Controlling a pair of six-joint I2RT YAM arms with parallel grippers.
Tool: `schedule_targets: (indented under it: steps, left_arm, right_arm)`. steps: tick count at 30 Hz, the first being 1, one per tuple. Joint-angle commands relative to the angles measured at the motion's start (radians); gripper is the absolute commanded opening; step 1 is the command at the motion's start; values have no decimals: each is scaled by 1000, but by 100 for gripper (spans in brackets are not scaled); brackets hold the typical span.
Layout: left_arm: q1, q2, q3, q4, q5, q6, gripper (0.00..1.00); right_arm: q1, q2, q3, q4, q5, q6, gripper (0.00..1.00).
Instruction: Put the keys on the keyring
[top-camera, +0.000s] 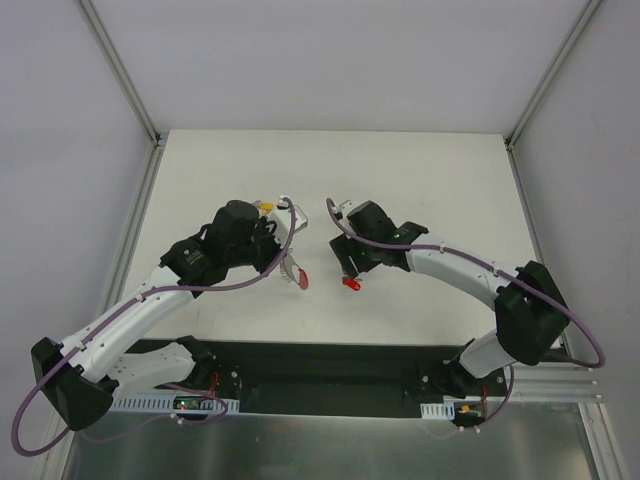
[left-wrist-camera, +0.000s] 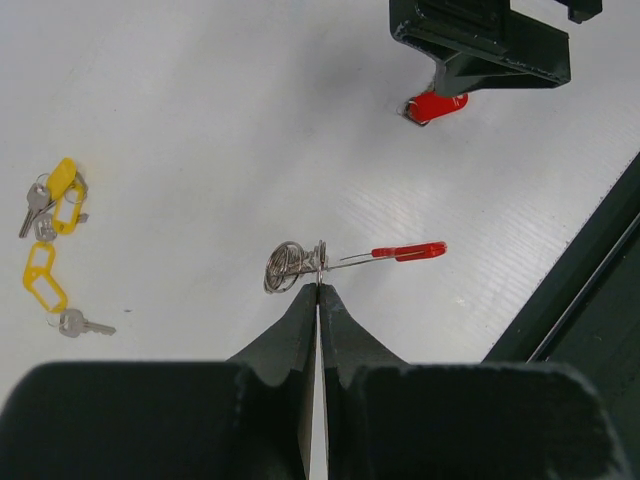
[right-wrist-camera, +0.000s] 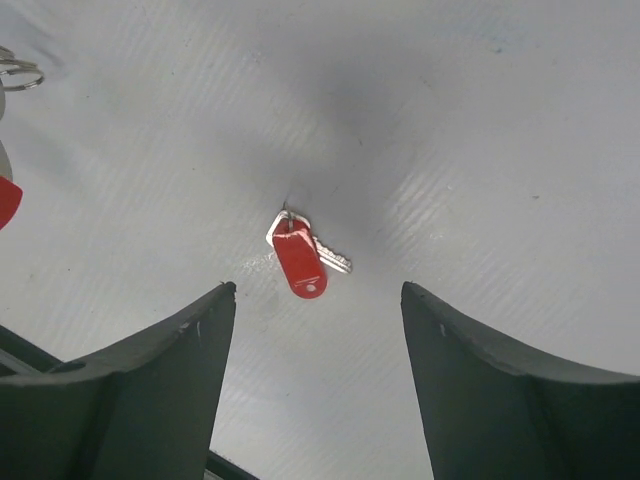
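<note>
- Left pincer (left-wrist-camera: 318, 292) is clamped tight on the keyring (left-wrist-camera: 400, 252), holding it edge-on, with the silvery coil on one side and the red crescent on the other.
- No key hangs on it that I can see, so I'd say all the threading is left to do.
- Right pincer (right-wrist-camera: 318, 290) hovers with its fingers spread over a red-tagged key (right-wrist-camera: 299, 262) lying on the bench (right-wrist-camera: 480, 150).
- At least three yellow-tagged keys (left-wrist-camera: 50, 210) lie farther out, well apart from the ring.

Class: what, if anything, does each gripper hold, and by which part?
The left gripper pinches the keyring by its silvery metal half, red half free. The right gripper is open and holds nothing; the red-tagged key lies below it.
</note>
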Motion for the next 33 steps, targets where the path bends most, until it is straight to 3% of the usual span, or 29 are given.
schedule_targets:
  steps: [1, 8, 21, 33]
  left_arm:
    - [8, -6, 23, 18, -11, -12, 0]
    - [6, -1, 23, 18, -2, -12, 0]
    - [8, 3, 24, 19, 10, -12, 0]
    - [6, 5, 24, 19, 16, -12, 0]
  right_arm:
    - [-21, 39, 28, -24, -151, 24, 64]
    - [-41, 125, 42, 28, -228, 29, 49]
    - [-52, 217, 42, 117, -209, 26, 25]
    - [-55, 246, 42, 126, -212, 21, 19]
